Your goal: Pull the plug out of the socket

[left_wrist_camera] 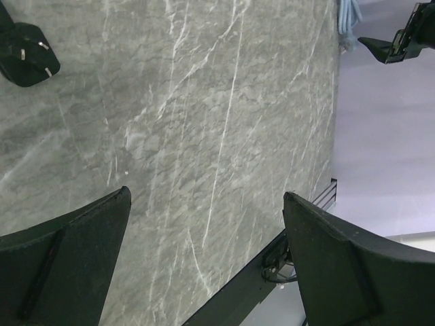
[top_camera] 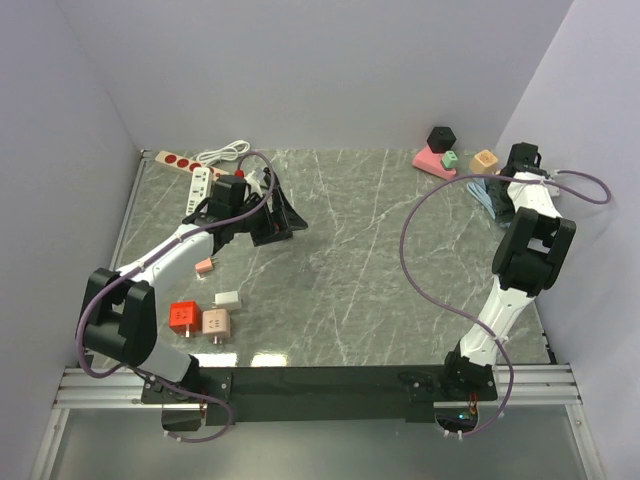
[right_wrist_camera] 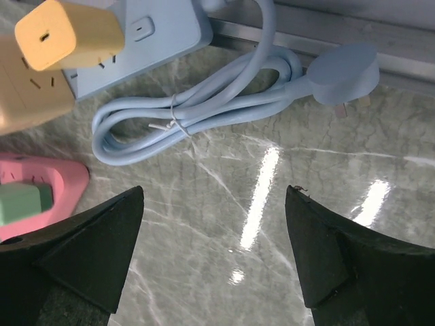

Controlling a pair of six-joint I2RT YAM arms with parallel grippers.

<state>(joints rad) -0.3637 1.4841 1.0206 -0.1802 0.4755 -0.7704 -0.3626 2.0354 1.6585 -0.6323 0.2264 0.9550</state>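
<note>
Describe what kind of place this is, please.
Probably a robotics test cell: a marble-pattern table boxed in by plain walls, the left arm and right arm bolted to a rail, and a blue power strip and beige power strip set out.

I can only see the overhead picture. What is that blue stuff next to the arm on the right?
Observer: A blue power strip with its cable coiled and tied; its plug lies loose on the table.
Operator: Is anything plugged in over there?
Observer: A yellow plug stands on the blue power strip.
Operator: Has the right end effector grabbed it?
Observer: No, its jaws stand open over bare table.
</note>
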